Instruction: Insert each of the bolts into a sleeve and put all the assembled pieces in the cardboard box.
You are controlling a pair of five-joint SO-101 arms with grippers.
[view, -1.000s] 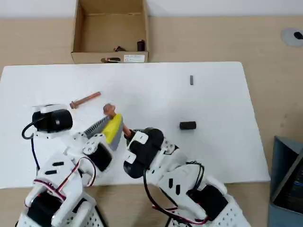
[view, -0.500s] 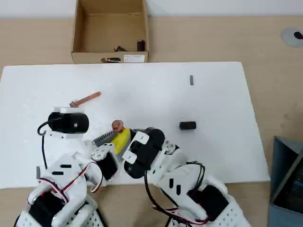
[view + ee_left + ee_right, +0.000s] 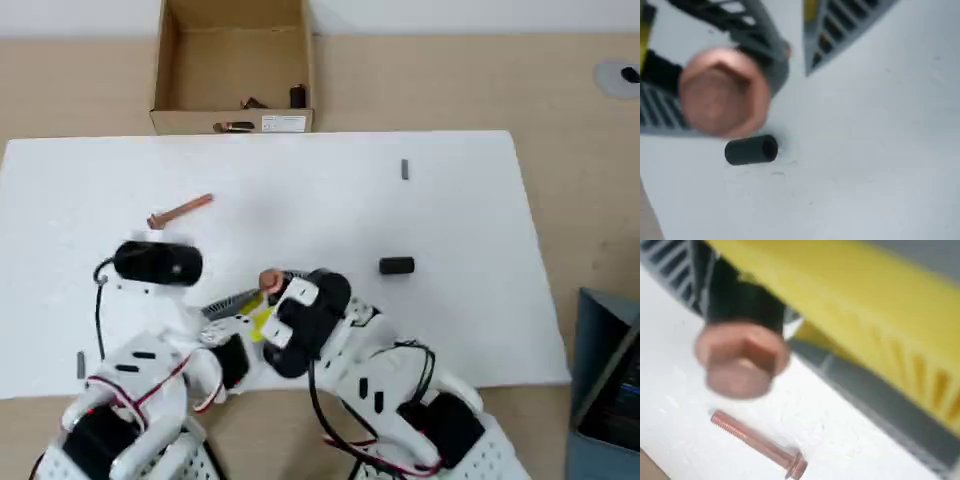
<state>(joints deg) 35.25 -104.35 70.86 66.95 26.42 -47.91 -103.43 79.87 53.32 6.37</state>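
L hand point(image 3: 262, 298) open around bolt point(image 3: 722, 92), head up, long axis near-vertical; R hand point(image 3: 287, 293): can't tell.

Seen from my right wrist. One copper bolt point(image 3: 741, 360), flanged hex head turned toward me, close and blurred. One black piece point(image 3: 740, 302) directly behind that head, beside grey ribbing point(image 3: 665, 255); I cannot tell what grips either. One yellow ribbed gripper part point(image 3: 850, 315), grey beneath, running slantwise past the head. One second bolt point(image 3: 752, 440), farther off, lying flat on the white mat point(image 3: 685, 405), threads and head both plain. A sliver of tan table point(image 3: 646, 467) past the mat's edge.
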